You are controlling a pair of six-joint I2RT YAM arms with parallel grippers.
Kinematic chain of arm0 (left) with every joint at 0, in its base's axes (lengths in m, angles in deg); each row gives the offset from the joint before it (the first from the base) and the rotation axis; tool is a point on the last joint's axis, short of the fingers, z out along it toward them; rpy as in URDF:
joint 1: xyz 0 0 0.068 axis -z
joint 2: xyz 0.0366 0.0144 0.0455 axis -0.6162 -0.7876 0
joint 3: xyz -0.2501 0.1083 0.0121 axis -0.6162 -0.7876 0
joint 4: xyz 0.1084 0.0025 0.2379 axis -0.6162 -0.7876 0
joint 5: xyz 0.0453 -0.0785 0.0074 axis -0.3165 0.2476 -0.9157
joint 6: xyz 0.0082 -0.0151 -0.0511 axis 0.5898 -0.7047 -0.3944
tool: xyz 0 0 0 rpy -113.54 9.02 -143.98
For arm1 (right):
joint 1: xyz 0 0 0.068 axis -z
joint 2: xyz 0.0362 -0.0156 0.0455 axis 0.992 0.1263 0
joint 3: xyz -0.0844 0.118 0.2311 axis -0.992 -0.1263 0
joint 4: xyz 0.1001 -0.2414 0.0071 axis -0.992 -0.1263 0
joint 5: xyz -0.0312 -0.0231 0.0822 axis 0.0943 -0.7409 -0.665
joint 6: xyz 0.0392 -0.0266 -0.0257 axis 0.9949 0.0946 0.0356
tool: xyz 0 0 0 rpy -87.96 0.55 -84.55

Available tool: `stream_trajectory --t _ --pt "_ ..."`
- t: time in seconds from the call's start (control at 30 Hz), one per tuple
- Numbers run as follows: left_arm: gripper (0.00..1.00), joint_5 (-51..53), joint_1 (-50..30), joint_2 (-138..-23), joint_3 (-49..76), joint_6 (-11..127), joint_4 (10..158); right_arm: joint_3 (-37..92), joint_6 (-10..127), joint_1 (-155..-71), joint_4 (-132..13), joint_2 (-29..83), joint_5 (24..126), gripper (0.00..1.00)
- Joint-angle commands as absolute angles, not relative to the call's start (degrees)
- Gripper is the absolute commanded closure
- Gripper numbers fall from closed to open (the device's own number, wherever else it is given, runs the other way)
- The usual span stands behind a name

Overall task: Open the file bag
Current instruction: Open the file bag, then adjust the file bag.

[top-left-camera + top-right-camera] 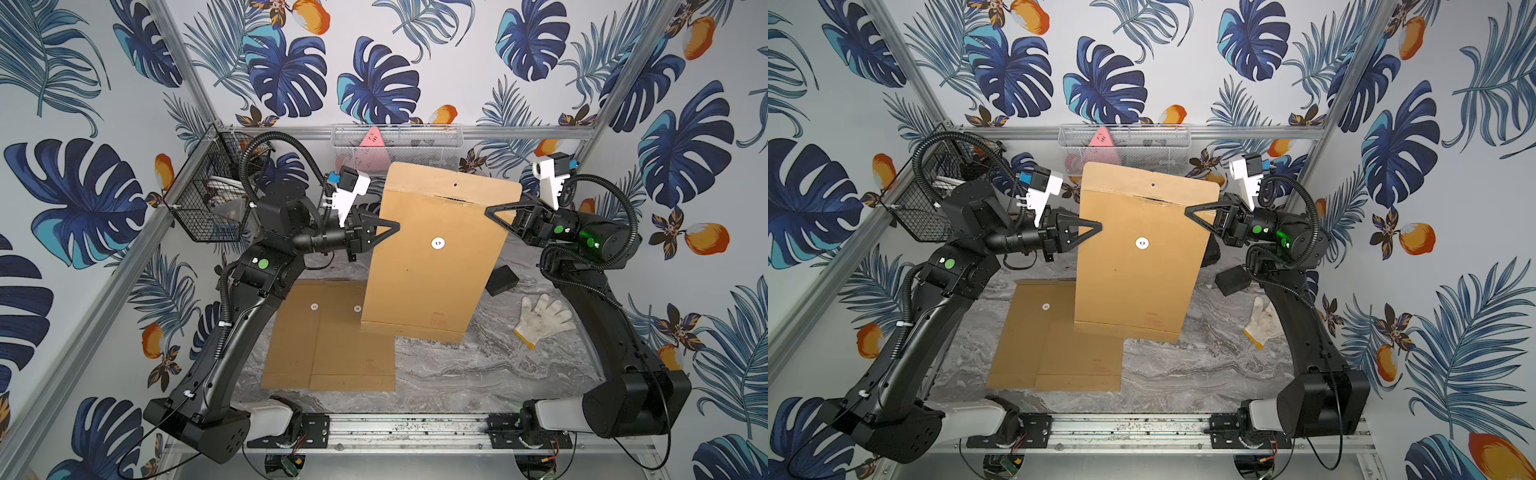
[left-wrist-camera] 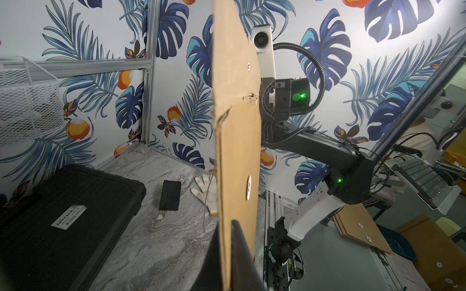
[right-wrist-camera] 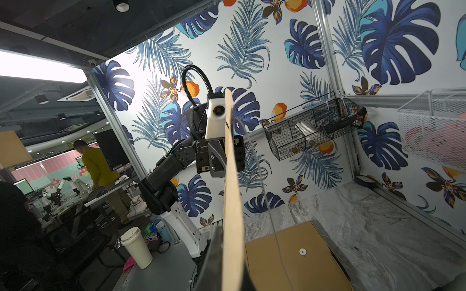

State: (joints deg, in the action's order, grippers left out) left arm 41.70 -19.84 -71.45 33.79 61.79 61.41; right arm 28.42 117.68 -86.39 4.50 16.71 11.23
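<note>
A brown kraft file bag (image 1: pixel 432 257) hangs upright above the table in both top views (image 1: pixel 1142 270). Its flap (image 1: pixel 453 178) stands unfolded upward, and a white round fastener disc (image 1: pixel 438 243) faces the camera. My left gripper (image 1: pixel 392 227) pinches the bag's left edge; in the left wrist view the bag (image 2: pixel 237 141) sits between its fingers (image 2: pixel 242 252) with no gap showing. My right gripper (image 1: pixel 490 212) is shut on the right edge beside the flap fold. In the right wrist view the bag (image 3: pixel 230 201) shows edge-on, with a thin string (image 3: pixel 259 171) hanging off it.
Two more file bags (image 1: pixel 332 340) lie flat on the marble table under the held one. A black block (image 1: pixel 502 280) and a white glove (image 1: pixel 540 318) lie at the right. A black wire basket (image 1: pixel 208 199) and a white mesh basket (image 1: pixel 397 143) hang on the walls.
</note>
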Motion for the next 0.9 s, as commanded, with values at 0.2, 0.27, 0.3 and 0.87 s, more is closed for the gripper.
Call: stream_trajectory --t 0.2,0.27,0.3,0.87 --pt "0.38 18.86 -19.85 -68.09 19.1 58.67 53.81 35.33 50.39 -92.02 -84.72 4.08 35.15 1.0" --pt "0.38 15.16 -19.88 -67.54 13.68 56.95 53.83 35.53 48.73 -92.7 -89.41 3.68 37.6 1.0" --pt "0.38 13.28 -19.85 -67.36 11.1 56.11 53.64 34.54 49.06 -93.29 -89.73 3.07 38.88 1.0" --pt "0.61 1.31 -19.91 -85.59 -1.66 48.68 61.63 27.47 51.45 -100.74 -91.18 -2.98 44.3 1.0"
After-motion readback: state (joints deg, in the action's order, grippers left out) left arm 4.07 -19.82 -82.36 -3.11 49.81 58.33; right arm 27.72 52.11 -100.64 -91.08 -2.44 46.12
